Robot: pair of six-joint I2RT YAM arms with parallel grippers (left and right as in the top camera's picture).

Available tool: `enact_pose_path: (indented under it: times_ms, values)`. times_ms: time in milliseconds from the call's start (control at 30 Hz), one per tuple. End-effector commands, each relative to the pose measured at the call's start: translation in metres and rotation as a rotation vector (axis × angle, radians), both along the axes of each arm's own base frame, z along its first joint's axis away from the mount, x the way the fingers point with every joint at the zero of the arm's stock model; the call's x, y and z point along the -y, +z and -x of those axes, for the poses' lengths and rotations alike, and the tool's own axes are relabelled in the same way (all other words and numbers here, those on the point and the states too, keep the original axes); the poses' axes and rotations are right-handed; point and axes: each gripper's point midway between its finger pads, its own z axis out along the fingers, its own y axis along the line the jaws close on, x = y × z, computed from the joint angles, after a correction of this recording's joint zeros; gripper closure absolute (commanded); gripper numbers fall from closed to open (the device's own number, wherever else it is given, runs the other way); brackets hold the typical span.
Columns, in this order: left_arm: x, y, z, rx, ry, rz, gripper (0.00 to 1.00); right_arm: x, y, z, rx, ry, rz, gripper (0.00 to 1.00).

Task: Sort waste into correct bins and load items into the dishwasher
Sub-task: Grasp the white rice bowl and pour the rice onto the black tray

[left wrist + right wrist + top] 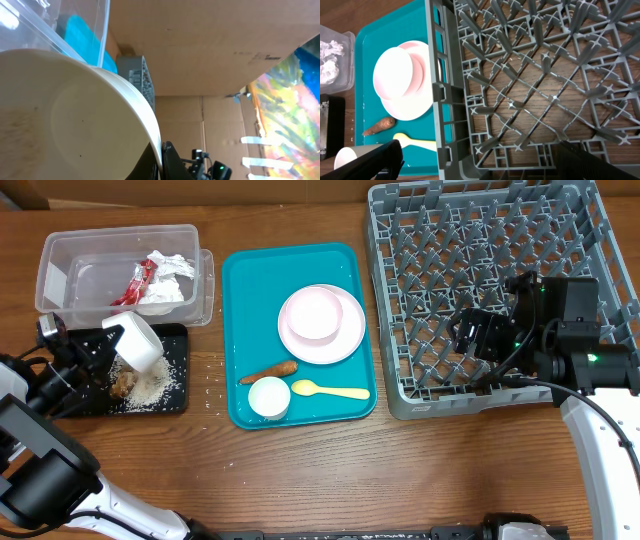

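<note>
**Cup tipped over the black tray**

At the left of the overhead frame the left end effector [122, 340] is clamped on a white cup [140, 342]. It holds the cup tilted above the black tray [172, 335], mouth back towards the end effector. The left wrist view is mostly filled by the cup's pale wall. On the black tray below it lie a patch of rice [155, 385] and, just left of that, a brown lump [123, 385]; a few grains are scattered on the desk [400, 470] beside the tray.

Above the black tray, in the upper left, sits the clear tub [60, 250] with a red wrapper [140, 280] and crumpled paper [172, 268] inside.

In the middle, the teal tray [240, 290] carries the pink plate [345, 340] with the bowl [312, 313] on it. Below them lie the stick [268, 372], a second cup [269, 397] and a yellow spoon [330, 391].

On the right, the right end effector [478, 338] hangs over the lower part of the grey rack [400, 260], fingers wide apart and holding nothing.
</note>
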Motion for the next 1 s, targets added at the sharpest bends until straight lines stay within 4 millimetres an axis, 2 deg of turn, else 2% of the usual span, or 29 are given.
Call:
enact_pose_path:
  times_ms: [0, 300, 500, 600, 667, 700, 833, 900, 967]
  values:
    - [-0.003, 0.003, -0.001, -0.028, 0.018, 0.091, 0.96, 0.001, 0.009, -0.003, 0.024, -0.001, -0.007, 0.00]
    - [-0.003, 0.003, -0.001, -0.087, 0.019, 0.153, 0.96, 0.001, 0.009, -0.003, 0.024, -0.001, -0.007, 0.00]
    - [-0.001, 0.003, -0.003, -0.057, 0.010, 0.119, 0.96, 0.001, 0.010, -0.003, 0.025, -0.001, -0.007, 0.00]
    - [0.005, 0.012, -0.008, -0.022, -0.014, 0.080, 0.96, 0.001, 0.010, -0.003, 0.025, -0.001, -0.007, 0.00]
    - [0.014, 0.029, -0.014, 0.024, -0.045, 0.032, 0.96, 0.001, 0.010, -0.003, 0.025, -0.001, -0.007, 0.00]
    - [0.024, 0.046, -0.019, 0.086, -0.078, -0.033, 0.96, 0.001, 0.009, -0.003, 0.025, -0.001, -0.007, 0.00]
    - [0.055, 0.083, -0.040, 0.219, -0.202, -0.258, 0.96, 0.001, 0.010, -0.003, 0.025, -0.001, -0.007, 0.00]
    - [0.078, 0.091, -0.057, 0.254, -0.290, -0.455, 0.96, 0.001, 0.010, -0.003, 0.028, -0.001, -0.006, 0.00]
    - [0.097, 0.084, -0.074, 0.208, -0.345, -0.635, 0.96, 0.001, 0.011, -0.004, 0.033, -0.001, -0.006, 0.00]
